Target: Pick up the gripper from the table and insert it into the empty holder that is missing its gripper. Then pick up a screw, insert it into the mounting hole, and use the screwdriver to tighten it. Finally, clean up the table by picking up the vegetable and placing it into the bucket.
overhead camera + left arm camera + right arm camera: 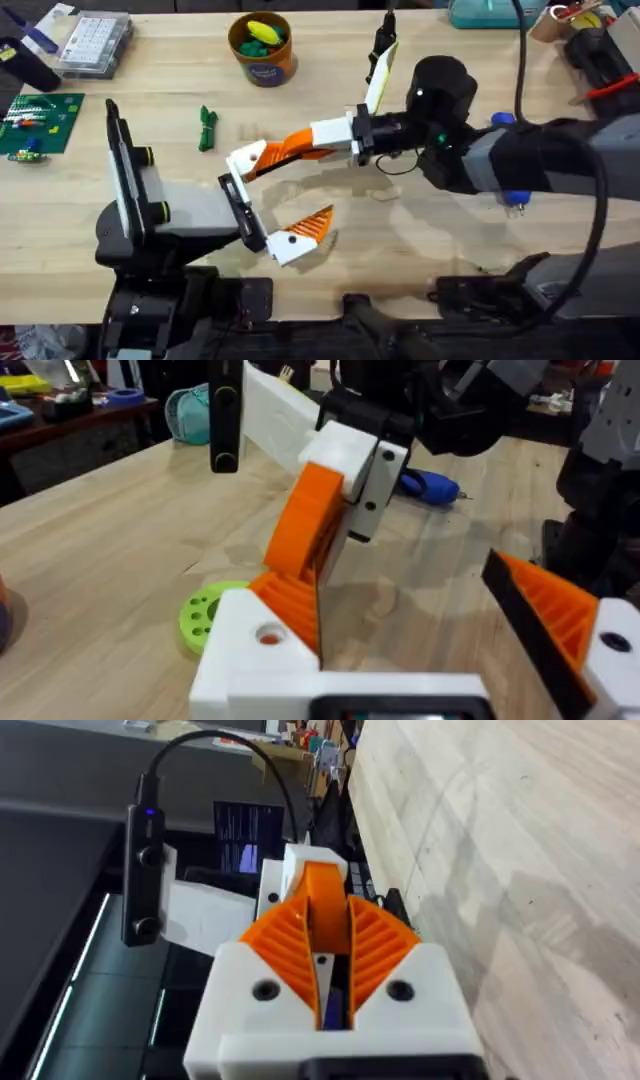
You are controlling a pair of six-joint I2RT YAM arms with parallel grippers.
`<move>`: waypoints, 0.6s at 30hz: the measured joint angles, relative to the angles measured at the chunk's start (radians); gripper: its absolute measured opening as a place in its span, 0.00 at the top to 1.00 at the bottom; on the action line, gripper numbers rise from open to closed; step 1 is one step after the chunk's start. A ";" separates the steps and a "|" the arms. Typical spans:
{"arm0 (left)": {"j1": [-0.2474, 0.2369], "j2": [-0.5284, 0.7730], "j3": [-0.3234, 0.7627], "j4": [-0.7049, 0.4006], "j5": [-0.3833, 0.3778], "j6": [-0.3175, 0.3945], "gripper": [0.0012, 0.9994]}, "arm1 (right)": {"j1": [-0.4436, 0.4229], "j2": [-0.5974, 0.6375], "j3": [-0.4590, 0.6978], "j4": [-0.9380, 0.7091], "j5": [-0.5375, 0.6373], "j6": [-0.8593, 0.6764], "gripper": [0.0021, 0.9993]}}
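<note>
Count: one gripper, one vegetable, one bucket.
Right gripper: jaws clamped on the gripper's orange ribbed wedge, at table centre.
Left gripper: jaws wide apart, just at 7 o'clock of it.
Vegetable: dark green, knobbly, at 9 o'clock of the gripper.
Bucket: round, orange, at 12 o'clock.
Left wrist view: green disc on the wood.

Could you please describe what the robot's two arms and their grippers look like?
Both arms are black, the right one with grey segments and black cables. The left gripper and right gripper have white blocky finger mounts with orange ribbed wedge-shaped pads.
</note>
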 joint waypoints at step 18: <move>0.004 0.000 0.000 0.001 -0.019 -0.012 0.01 | 0.018 0.000 0.000 0.004 0.048 0.027 0.99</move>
